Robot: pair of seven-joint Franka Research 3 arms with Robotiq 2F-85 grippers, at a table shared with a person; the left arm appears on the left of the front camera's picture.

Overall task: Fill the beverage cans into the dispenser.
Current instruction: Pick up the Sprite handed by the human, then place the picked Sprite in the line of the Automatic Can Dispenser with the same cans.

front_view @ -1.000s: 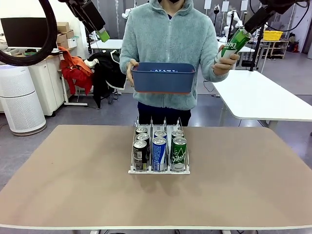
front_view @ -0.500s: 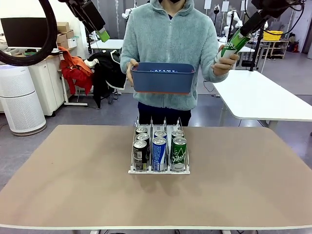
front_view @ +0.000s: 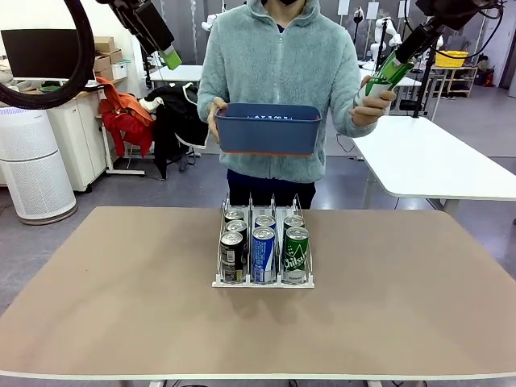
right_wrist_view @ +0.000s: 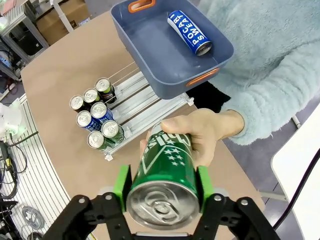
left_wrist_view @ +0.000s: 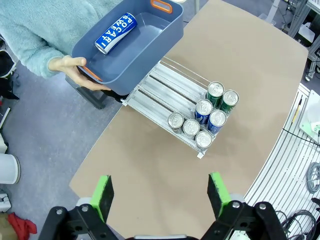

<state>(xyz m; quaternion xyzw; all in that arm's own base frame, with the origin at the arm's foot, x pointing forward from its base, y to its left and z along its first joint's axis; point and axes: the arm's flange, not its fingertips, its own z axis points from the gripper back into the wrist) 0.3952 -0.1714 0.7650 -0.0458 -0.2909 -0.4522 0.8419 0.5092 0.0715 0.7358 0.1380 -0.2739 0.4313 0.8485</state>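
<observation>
A person's hand [right_wrist_view: 200, 132] holds a green can [right_wrist_view: 161, 187] up at the far right, and my right gripper [right_wrist_view: 162, 186] is shut on its top end, green pads pressed to both sides; in the front view the green can [front_view: 379, 79] and my right gripper [front_view: 393, 66] are tilted. The dispenser [front_view: 262, 278] stands mid-table with several cans [front_view: 264, 250] in its three lanes; the dispenser [left_wrist_view: 165, 95] has its rear lane parts bare. My left gripper [left_wrist_view: 160, 197] hangs open and high over the table's left, and my left gripper [front_view: 169, 56] holds nothing.
The person's other hand holds a dark blue bin [front_view: 270, 129] above the table's far edge; a blue can [right_wrist_view: 189, 32] lies in the bin [right_wrist_view: 150, 45]. A white table [front_view: 435, 161] stands behind at the right, an air purifier [front_view: 32, 165] at the left.
My right gripper has slid down onto the top of the green can in the person's hand. The bin, the dispenser and my left arm have stayed put.
</observation>
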